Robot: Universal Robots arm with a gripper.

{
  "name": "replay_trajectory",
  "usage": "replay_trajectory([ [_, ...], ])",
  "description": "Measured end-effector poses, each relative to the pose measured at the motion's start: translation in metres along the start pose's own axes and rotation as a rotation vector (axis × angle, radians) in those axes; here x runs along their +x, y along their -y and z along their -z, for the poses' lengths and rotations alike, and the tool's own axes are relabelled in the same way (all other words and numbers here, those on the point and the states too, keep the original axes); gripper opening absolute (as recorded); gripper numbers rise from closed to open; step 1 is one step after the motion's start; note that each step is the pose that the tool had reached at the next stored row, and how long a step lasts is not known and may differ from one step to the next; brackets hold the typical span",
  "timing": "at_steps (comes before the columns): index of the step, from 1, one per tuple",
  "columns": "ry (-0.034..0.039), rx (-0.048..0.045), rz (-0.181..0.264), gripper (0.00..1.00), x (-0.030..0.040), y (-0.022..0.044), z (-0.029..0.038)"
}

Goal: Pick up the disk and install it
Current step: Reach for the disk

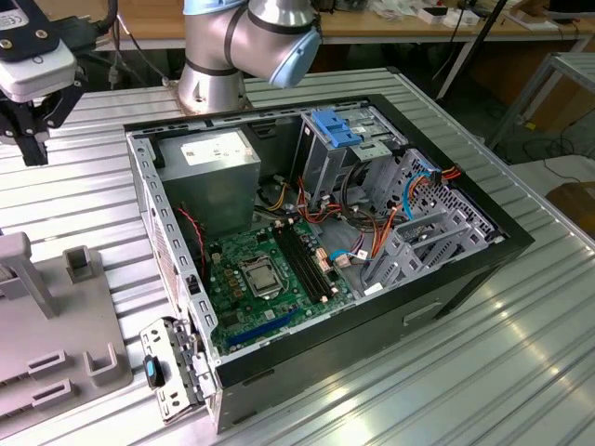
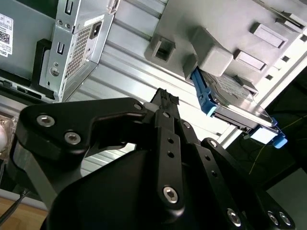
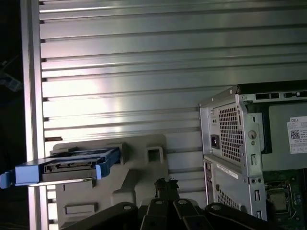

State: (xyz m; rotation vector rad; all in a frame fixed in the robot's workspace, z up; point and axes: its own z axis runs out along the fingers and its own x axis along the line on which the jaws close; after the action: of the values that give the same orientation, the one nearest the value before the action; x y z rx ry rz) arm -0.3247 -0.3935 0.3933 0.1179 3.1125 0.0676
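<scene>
One empty gripper (image 2: 165,98), fingertips pressed together, hangs over the ribbed table (image 2: 129,57), apart from the disk (image 2: 235,103) resting on the grey fixture (image 2: 201,19); a good pick, I judge, needs fingers spread and squared to the blue carrier's sides.

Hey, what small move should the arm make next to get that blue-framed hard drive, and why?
Probably carry the black gripper across toward the dark grey disk in its bright blue plastic carrier. The disk rests on the grey moulded holder, and the gripper hangs apart from it, holding nothing.
</scene>
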Motion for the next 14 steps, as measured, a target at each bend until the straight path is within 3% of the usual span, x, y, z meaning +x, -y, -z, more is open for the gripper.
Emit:
replay_trajectory([
  [14, 0.0000, 0.0000, 0.000, 0.11, 0.0302, 0.0019, 0.0008],
])
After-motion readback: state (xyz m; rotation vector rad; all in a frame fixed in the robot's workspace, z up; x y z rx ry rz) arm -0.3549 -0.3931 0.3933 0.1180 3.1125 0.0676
